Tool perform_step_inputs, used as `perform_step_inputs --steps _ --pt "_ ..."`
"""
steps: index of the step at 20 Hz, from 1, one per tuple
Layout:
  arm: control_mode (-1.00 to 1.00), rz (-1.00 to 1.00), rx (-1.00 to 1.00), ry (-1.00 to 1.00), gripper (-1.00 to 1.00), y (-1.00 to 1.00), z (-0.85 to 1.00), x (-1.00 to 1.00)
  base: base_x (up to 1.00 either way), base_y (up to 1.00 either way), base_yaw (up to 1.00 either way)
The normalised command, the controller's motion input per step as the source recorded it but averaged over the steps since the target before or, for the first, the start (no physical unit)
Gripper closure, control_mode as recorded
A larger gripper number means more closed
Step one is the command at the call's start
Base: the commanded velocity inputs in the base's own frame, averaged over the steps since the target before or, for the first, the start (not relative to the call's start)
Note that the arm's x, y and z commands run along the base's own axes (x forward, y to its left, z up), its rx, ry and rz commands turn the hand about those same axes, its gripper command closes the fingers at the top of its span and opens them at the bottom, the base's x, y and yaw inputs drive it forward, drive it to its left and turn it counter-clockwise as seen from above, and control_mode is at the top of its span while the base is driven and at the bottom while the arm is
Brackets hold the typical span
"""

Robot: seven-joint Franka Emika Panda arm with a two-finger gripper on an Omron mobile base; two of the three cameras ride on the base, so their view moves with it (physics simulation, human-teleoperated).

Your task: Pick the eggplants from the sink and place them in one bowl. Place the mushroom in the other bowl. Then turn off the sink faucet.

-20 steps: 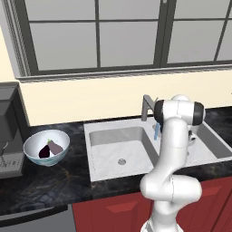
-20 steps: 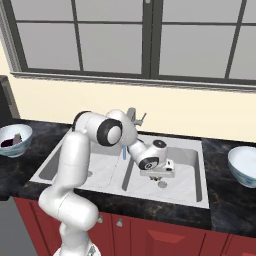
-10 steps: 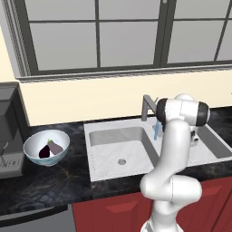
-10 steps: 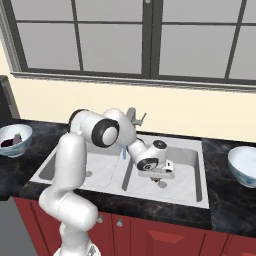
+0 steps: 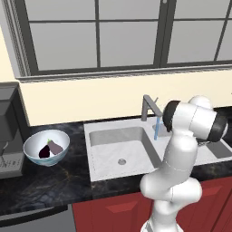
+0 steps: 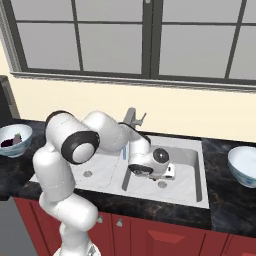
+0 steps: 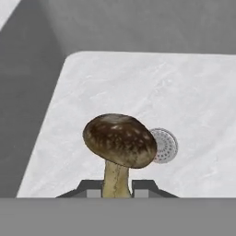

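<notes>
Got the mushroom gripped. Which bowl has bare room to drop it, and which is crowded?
The bowl on the counter beyond the sink's right rim looks bare inside. The left bowl, beside the dark appliance, already holds both eggplants. The pincer grips the mushroom.

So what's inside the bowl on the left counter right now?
The bowl holds both eggplants, one near-black and one paler purple, lying side by side. Whether they touch can't be told. The bowl floor is only partly covered.
</notes>
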Motion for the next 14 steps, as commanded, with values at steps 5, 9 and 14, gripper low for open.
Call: perform_step_inputs --steps 5,9,14 --pt "-1.00 0.00 0.01 -0.16 1.00 0.00 0.95 -0.49 0.00 0.00 0.00" --pt "-1.00 0.00 0.00 -0.06 1.00 0.00 1.00 -0.28 0.00 0.00 0.00" --pt "-1.00 -0.13 -0.01 0.00 1.00 -0.14 0.99 -0.22 0.00 0.00 0.00"
